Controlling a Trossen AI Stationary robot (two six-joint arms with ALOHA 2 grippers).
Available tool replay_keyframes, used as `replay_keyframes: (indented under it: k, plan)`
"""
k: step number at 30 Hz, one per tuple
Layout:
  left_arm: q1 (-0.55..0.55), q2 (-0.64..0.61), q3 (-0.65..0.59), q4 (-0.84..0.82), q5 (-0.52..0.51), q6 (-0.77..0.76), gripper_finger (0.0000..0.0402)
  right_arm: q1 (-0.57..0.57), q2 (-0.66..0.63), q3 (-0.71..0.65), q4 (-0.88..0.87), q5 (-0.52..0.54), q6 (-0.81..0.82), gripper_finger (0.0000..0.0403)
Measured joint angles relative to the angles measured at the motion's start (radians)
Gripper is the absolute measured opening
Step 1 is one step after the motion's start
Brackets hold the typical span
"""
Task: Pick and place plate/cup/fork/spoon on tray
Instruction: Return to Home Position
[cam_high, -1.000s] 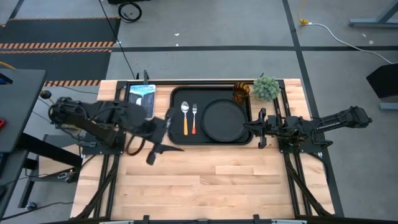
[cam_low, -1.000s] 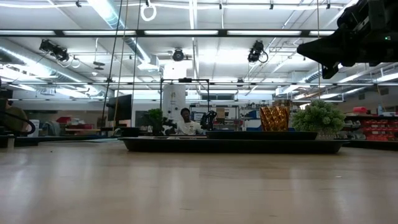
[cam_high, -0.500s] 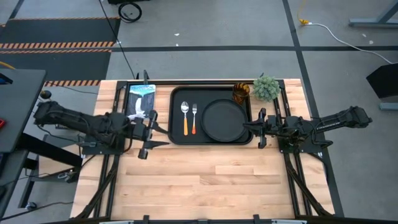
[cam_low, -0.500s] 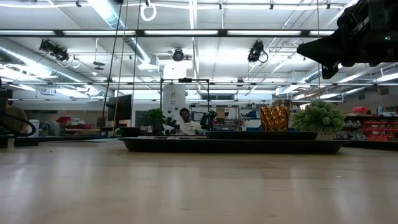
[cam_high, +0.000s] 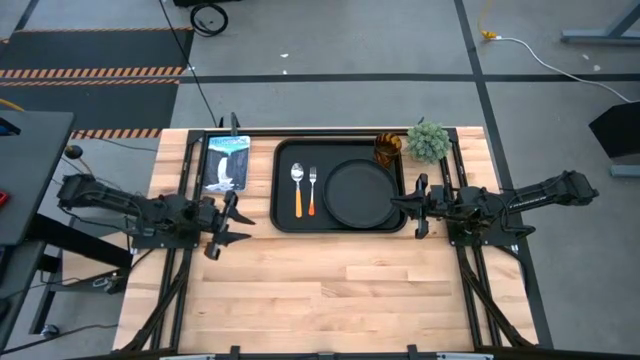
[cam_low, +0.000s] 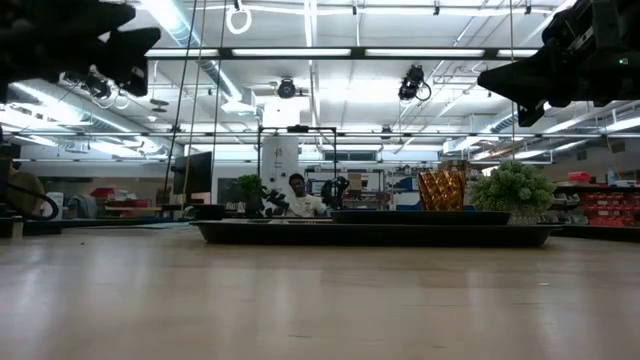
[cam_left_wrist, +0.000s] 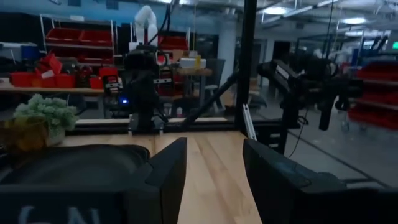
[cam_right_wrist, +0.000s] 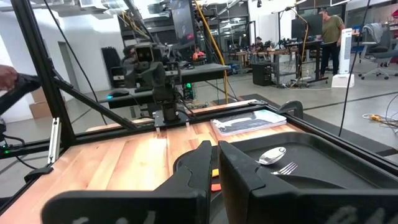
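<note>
Parking both arms, as I read it. My left gripper (cam_high: 222, 222) hangs over the desk (cam_high: 330, 290) with fingers spread and nothing between them; the tray (cam_high: 283, 190) lies just ahead of it, toward the desk's centre. My right gripper (cam_high: 420, 205) sits at the tray's opposite end, fingers nearly together with only a thin gap, also holding nothing.

Nearest my left gripper on the tray is the spoon (cam_high: 297, 188), then the fork (cam_high: 311, 190) just beside it, both lying lengthwise and not overlapping. Past them the plate (cam_high: 358, 193) fills the end closest to my right gripper. Farthest, the cup (cam_high: 388, 150) stands at the tray's back corner; whether it is inside the rim or just outside I cannot tell. A small plant (cam_high: 428, 141) sits beside it, off the tray.

Judgement: plate, fork and spoon are placed; only the cup's seating is left to confirm.

A flat printed card (cam_high: 227, 160) lies beside the tray; its print is unreadable. No other labels legible.
</note>
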Motion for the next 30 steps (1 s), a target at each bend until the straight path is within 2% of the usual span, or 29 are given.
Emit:
replay_keyframes:
  k: [5,12,23,30]
  plan:
    - [0.044,-0.163,-0.024,-0.157,0.01,-0.053,0.0167,0.0,0.0,0.0,0.0,0.0,0.0,0.0034]
    - [0.126,-0.396,-0.024,-0.496,0.041,-0.051,0.0167,0.0,0.0,0.0,0.0,0.0,0.0,0.0034]
    - [0.16,-0.4,-0.023,-0.51,0.05,0.046,0.0167,0.0,0.0,0.0,0.0,0.0,0.0,0.0034]
    - [0.166,-0.384,-0.025,-0.429,0.039,0.078,0.0167,0.0,0.0,0.0,0.0,0.0,0.0,0.0034]
